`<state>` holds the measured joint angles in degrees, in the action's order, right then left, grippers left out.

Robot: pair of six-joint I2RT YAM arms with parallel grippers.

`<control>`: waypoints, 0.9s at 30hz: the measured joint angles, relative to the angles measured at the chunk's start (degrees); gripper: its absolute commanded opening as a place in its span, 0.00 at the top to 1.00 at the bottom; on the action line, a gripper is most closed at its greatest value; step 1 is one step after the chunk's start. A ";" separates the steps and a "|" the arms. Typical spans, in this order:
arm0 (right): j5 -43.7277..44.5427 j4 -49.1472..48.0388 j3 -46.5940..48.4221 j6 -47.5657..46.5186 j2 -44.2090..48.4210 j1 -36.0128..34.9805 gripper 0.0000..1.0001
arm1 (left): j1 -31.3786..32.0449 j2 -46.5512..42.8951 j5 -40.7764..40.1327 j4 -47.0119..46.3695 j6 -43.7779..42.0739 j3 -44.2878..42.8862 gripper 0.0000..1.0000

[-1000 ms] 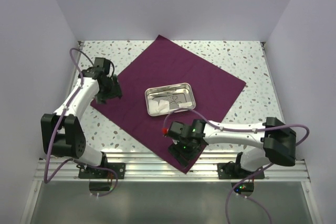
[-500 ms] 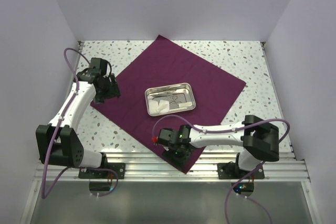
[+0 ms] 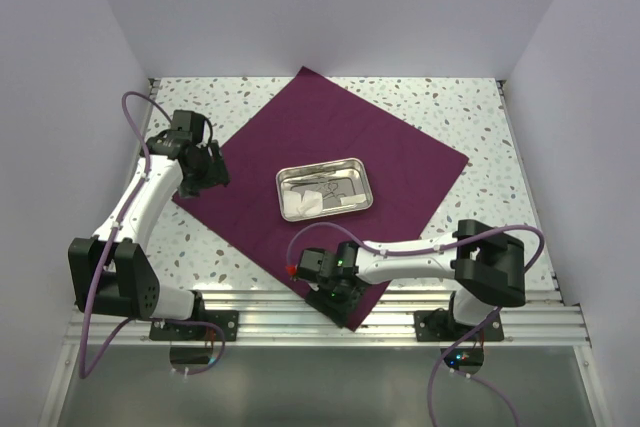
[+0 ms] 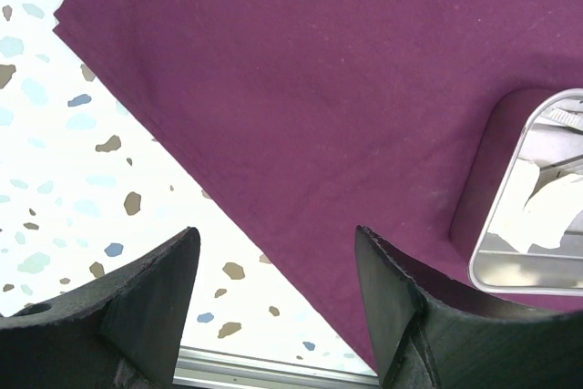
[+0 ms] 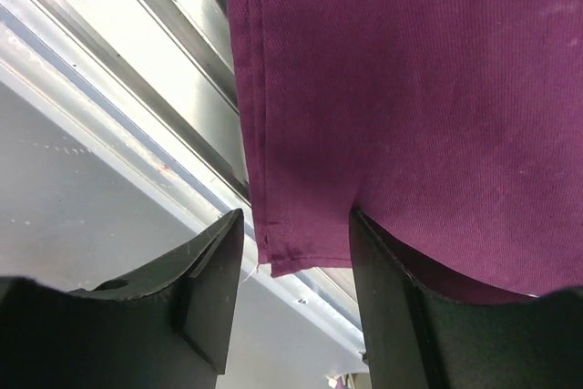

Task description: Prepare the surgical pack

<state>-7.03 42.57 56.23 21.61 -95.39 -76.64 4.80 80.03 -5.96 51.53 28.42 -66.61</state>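
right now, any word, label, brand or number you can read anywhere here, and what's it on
None: no readable text in any view.
The purple cloth, the steel tray, the speckled table and the aluminium rail carry no print.
Any marking on the arms is too small to tell.

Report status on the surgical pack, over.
Left gripper open above the cloth, left edge. Right gripper open, straddling its near corner. Tray mid-cloth, cloth flat, unfolded. Nothing in the way.
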 measured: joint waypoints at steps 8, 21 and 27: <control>1.40 -0.26 -0.81 0.46 0.02 -0.24 0.60 | 0.00 0.00 -0.02 0.04 0.00 0.98 0.27; 1.09 -0.85 -1.22 0.85 0.55 -0.76 0.51 | 0.00 0.00 0.20 -0.02 0.00 1.68 0.27; 1.09 -0.96 -1.36 1.09 0.52 -1.27 0.55 | 0.00 -0.02 0.31 -0.07 -0.02 2.14 0.27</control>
<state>-5.93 41.60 54.87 22.70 -94.87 -77.91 4.80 80.01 -5.65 51.46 28.40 -64.47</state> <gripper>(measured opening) 0.482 0.726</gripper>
